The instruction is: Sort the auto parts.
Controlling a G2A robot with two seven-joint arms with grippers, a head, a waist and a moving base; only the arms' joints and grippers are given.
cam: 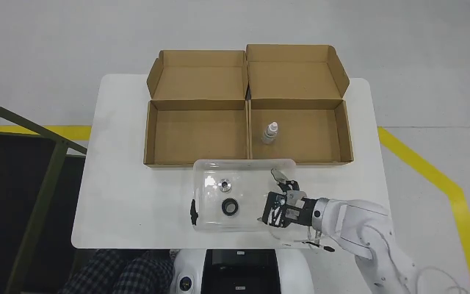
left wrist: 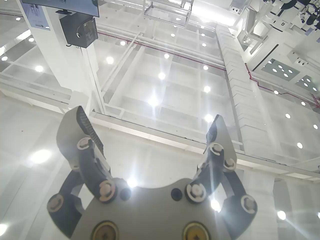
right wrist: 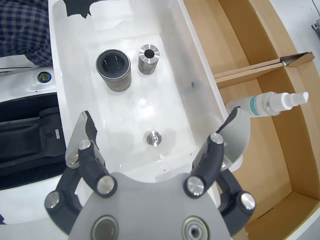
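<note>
Right arm (cam: 345, 220) sits low over the right end of the clear bin (right wrist: 202, 58), jaws wide open and empty above a small steel part (right wrist: 153, 138). Bearing (right wrist: 113, 69) and steel sleeve (right wrist: 148, 62) stand upright farther along the bin. Left jaws point at the ceiling, wide open, empty.

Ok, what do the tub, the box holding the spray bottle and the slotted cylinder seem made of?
Tub: translucent white plastic, glossy; light glints off its floor.
Box: brown cardboard, likely corrugated, matte, with folded flaps.
Slotted cylinder: probably steel; bright machined top face, duller grey side.
</note>
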